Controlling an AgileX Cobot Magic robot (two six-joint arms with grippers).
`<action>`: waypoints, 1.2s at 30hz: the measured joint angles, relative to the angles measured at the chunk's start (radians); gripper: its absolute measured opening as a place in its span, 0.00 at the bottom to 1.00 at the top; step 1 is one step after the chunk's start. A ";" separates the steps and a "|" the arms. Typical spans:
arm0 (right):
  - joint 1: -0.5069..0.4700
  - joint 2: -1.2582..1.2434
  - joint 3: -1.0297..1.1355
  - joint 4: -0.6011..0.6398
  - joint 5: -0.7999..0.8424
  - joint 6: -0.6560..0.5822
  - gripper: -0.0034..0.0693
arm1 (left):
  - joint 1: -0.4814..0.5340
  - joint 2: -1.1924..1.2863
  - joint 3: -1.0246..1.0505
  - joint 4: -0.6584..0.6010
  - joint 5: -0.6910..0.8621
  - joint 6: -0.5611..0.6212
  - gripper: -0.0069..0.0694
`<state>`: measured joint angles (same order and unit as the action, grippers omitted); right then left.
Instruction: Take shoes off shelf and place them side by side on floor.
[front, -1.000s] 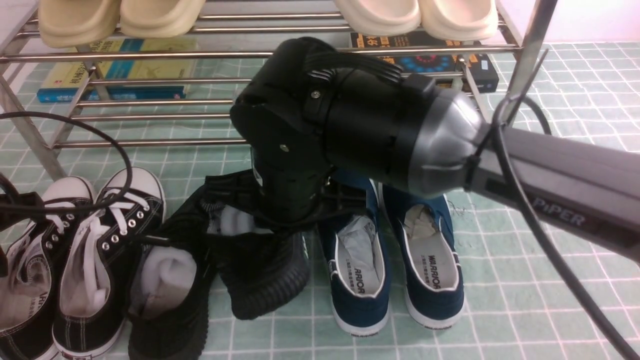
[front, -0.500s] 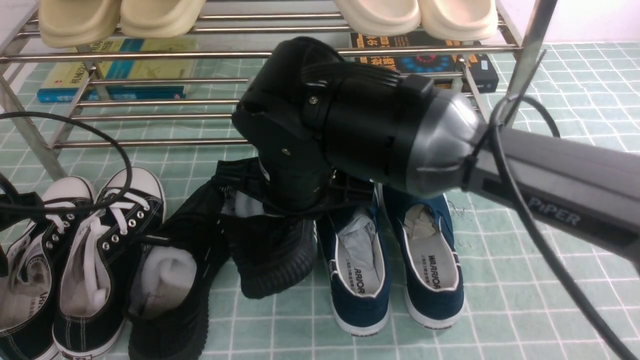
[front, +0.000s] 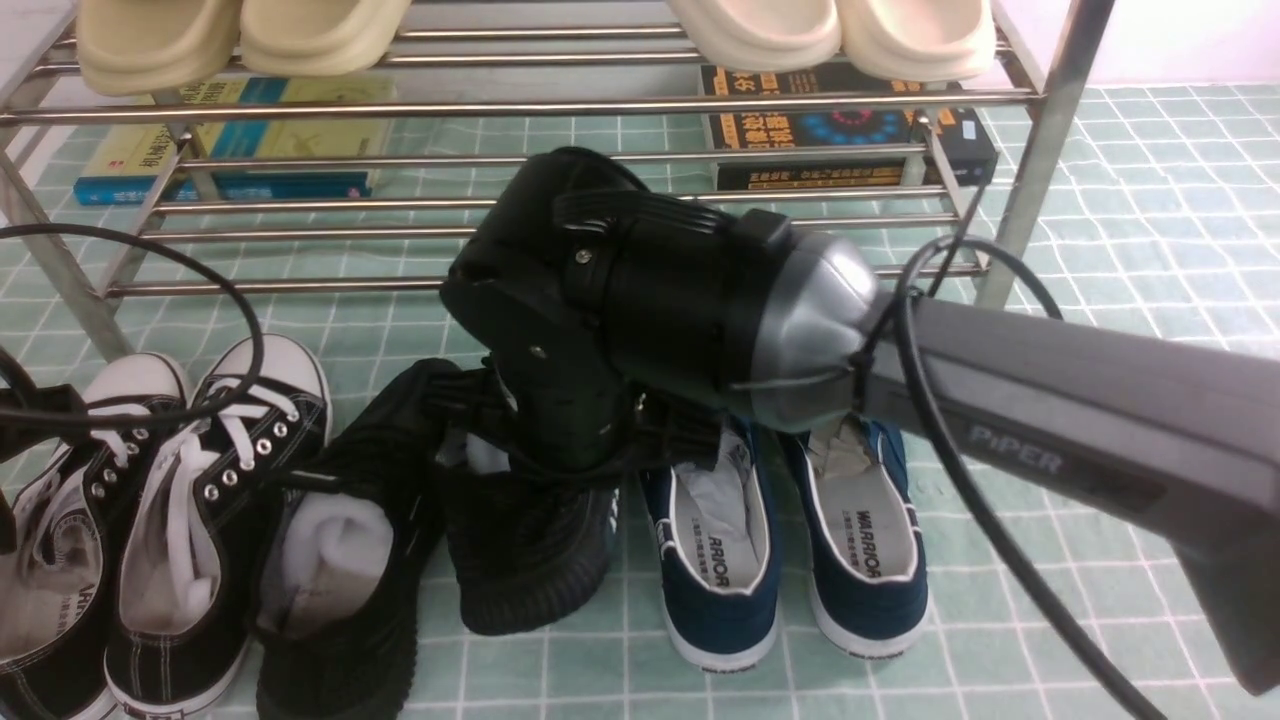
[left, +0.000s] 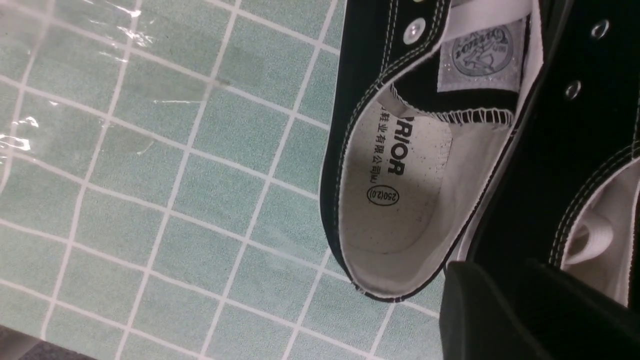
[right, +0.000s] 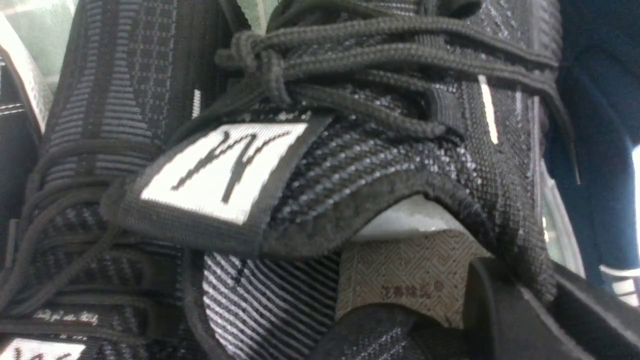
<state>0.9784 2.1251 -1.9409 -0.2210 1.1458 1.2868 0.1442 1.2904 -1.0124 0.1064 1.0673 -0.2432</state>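
The right fingers (right: 525, 320) pinch the collar of the black shoe (front: 530, 560), tilted at the floor (front: 1000, 620) between its mate (front: 380, 620) and the navy slip-ons (front: 850, 590), so releasing now may roll it sideways; whether the left fingers (left: 490, 320) are spread, I cannot tell.

On my left wrist feed, the pale mint-green floor with thin white grid lines (left: 150, 200) fills the left half of the frame, with a shiny, wrinkled glare patch (left: 120, 30) at upper left. Right of centre lies a black canvas sneaker with white stitching and white lining (left: 425, 210), its opening facing the camera. I can read "RIOR" and "250(2.0)" on the pale speckled insole (left: 395, 200). A round-crested white tongue label (left: 481, 52) sits near the top edge. A second black canvas sneaker (left: 560, 150) lies against it at far right. The blurred black left end effector (left: 520, 310) fills the lower right corner; I cannot tell how its jaws stand.
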 joint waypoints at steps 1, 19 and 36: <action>0.000 0.001 0.000 0.013 -0.005 0.002 0.14 | 0.000 0.000 0.000 0.000 0.000 0.000 0.31; -0.001 0.012 0.000 0.122 0.014 -0.076 0.19 | 0.000 0.000 0.000 0.000 0.003 0.000 0.31; -0.038 0.007 -0.111 0.221 0.084 -0.368 0.70 | 0.000 0.000 0.000 0.000 0.011 0.000 0.33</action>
<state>0.9407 2.1316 -2.0515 0.0000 1.2303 0.9192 0.1442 1.2904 -1.0124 0.1064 1.0784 -0.2432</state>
